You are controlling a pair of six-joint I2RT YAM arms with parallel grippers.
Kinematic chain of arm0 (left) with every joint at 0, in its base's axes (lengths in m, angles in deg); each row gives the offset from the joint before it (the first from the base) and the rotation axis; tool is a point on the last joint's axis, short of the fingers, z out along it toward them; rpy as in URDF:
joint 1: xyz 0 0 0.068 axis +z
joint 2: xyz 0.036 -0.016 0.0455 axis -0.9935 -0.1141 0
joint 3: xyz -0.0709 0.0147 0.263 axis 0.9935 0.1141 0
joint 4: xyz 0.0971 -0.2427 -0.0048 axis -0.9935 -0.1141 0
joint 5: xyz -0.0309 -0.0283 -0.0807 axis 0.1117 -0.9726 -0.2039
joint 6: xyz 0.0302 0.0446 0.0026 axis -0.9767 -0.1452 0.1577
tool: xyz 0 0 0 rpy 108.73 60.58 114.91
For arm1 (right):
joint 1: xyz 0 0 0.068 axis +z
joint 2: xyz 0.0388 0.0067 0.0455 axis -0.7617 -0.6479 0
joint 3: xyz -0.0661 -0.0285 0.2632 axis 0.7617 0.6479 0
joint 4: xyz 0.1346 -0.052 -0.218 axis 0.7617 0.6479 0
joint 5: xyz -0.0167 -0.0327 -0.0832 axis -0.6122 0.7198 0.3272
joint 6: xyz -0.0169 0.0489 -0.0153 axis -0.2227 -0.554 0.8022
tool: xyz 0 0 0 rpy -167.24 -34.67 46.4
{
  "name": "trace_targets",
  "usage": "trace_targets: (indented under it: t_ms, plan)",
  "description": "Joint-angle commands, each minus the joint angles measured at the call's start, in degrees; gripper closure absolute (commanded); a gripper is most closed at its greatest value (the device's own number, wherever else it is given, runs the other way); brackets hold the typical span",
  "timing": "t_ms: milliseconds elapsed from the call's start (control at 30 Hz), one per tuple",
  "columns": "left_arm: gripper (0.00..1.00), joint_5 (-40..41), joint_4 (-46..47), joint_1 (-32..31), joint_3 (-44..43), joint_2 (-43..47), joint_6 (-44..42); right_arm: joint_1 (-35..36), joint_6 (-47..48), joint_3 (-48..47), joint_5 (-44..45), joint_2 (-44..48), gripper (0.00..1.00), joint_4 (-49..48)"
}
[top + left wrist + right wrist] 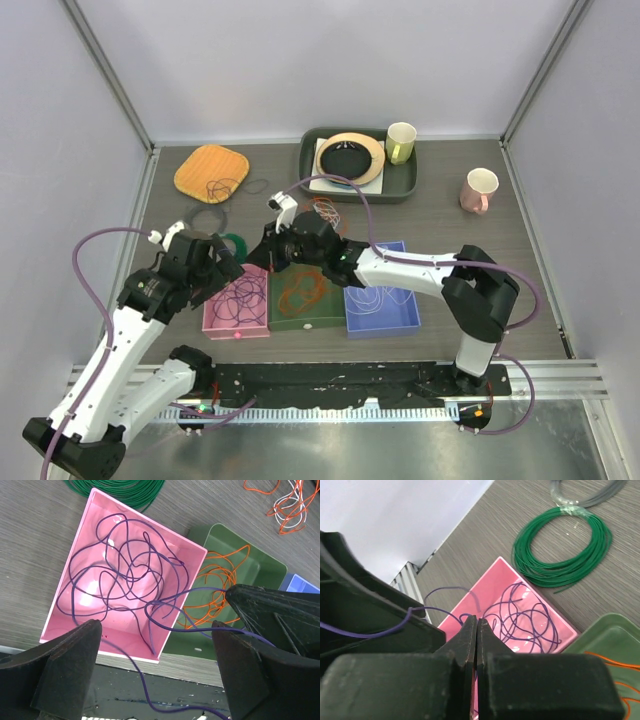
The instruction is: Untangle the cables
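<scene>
Noting left gripper [156, 635] spread wide, right gripper [477, 625] pinched on purple cable [200, 589]; a tug may drag loops off pink tray [150, 520].

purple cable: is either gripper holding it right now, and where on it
The right gripper is shut on the purple cable, pinching a strand that leads out of the pink tray. The left gripper is open, holding nothing.
</scene>
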Motion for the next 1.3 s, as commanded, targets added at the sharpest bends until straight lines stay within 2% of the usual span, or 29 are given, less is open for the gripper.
trace_targets:
  t_ms: [0,133,267,400,667,933,1100,1267]
  plan:
    - [0.03,2.2,0.1,-0.2,-1.3,0.8,-0.5,0.1,-1.2,0.5,3.6,-0.3,0.99,-1.7]
    - [0.03,1.6,-0.6,-0.2,-1.7,0.7,-1.6,0.1,-0.3,-0.6,7.3,-1.6,0.99,0.7]
    - [0.0,-2.4,-4.7,-0.2,-0.8,-2.5,-3.5,0.0,0.6,-2.1,8.3,-1.9,0.99,1.3]
    - [0.0,-0.5,-10.0,-0.2,0.6,-5.5,-3.4,-0.3,1.7,-2.9,9.5,-0.3,0.99,-0.3]
    - [0.0,-1.2,-7.6,-0.2,2.2,-8.1,-4.6,-0.4,6.1,-7.0,9.8,3.0,0.99,-2.3]
    - [0.0,-1.7,-5.9,-0.2,2.7,-11.3,-6.5,-3.6,4.4,-15.0,11.1,2.7,0.99,-2.9]
    - [0.0,-4.9,-3.8,-0.2,2.5,-11.4,-9.0,-4.4,4.9,-18.8,11.1,1.9,0.99,-4.4]
    - [0.0,-7.5,-2.4,-0.2,3.6,-10.1,-11.7,-5.5,7.9,-27.1,17.3,-2.4,0.99,-0.5]
